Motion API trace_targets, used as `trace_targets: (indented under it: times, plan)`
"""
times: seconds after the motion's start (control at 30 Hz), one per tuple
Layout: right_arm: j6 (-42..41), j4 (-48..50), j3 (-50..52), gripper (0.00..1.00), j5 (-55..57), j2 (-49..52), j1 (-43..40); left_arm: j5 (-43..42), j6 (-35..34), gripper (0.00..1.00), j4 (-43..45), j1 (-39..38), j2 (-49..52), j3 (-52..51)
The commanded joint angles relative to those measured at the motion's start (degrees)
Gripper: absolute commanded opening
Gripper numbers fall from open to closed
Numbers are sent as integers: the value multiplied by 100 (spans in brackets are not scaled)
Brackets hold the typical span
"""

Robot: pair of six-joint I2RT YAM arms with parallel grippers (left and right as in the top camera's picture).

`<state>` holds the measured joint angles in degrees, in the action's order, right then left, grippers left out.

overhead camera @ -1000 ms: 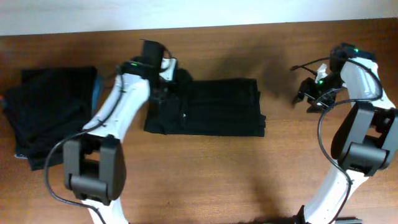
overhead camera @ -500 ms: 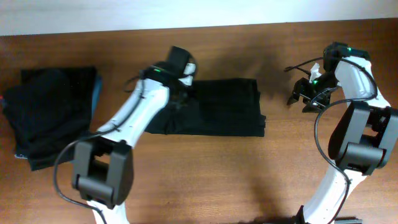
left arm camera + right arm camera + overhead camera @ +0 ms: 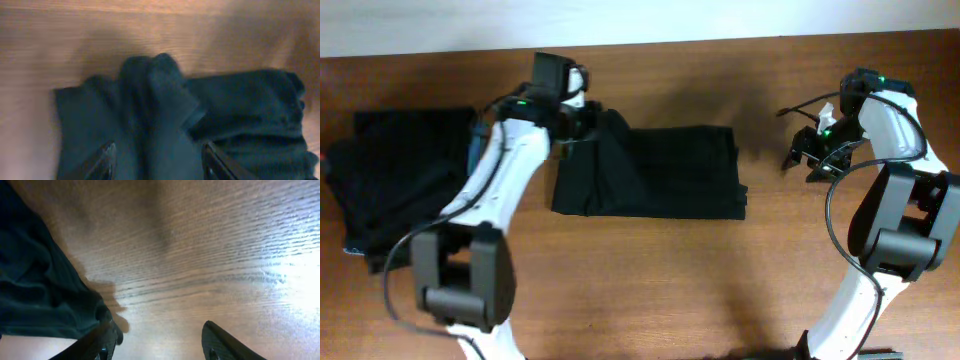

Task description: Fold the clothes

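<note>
A folded black garment (image 3: 660, 175) lies at the table's centre, its upper left corner pushed up into a ridge (image 3: 608, 128). My left gripper (image 3: 585, 118) hovers at that corner, open. In the left wrist view its fingers (image 3: 160, 162) spread wide over the dark fabric (image 3: 240, 110), with the bunched fold (image 3: 155, 85) just ahead. A dark stack of clothes (image 3: 400, 185) with a teal-blue edge (image 3: 475, 148) sits at the far left. My right gripper (image 3: 802, 157) is open and empty over bare wood, right of the garment. The garment's edge shows in the right wrist view (image 3: 35, 290), left of the fingers (image 3: 160, 345).
The wooden table (image 3: 650, 290) runs to a pale wall at the back. Both arm bases stand at the front edge, left (image 3: 460, 290) and right (image 3: 895, 250). A cable loops near the right wrist (image 3: 810, 105).
My left arm has swung back left from over the garment to its upper left corner, where the fabric now stands bunched up. The right gripper has barely moved.
</note>
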<state>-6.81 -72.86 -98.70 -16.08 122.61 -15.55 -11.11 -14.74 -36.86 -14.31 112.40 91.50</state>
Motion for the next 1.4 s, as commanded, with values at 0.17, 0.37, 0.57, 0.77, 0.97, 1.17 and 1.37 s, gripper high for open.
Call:
trace_targets:
  times: [0.17, 0.37, 0.57, 0.77, 0.97, 1.17, 1.37]
  plan:
    - [61, -39, -59, 60, 24, -138, 17, -1792, 289, 49, 857, -638, 1491, -39]
    - [61, -44, -59, 60, 26, -138, 17, -1908, 588, 51, 984, -955, 1488, -11]
    - [61, -42, -59, 60, 26, -138, 17, -1912, 586, 56, 977, -702, 1425, 87]
    - [61, -42, -59, 60, 22, -138, 17, -1593, 673, 56, 909, -280, 933, 98]
    - [348, -52, 7, 61, -48, -138, 212, -1027, 673, 58, 201, 199, 520, 98]
    - [446, 433, 326, 68, -1574, -39, 671, -656, 802, 59, -2, 247, 520, 96]
    - [-219, 1464, 1014, 69, -1982, -20, 881, -205, 809, 63, -367, 247, 522, 96]
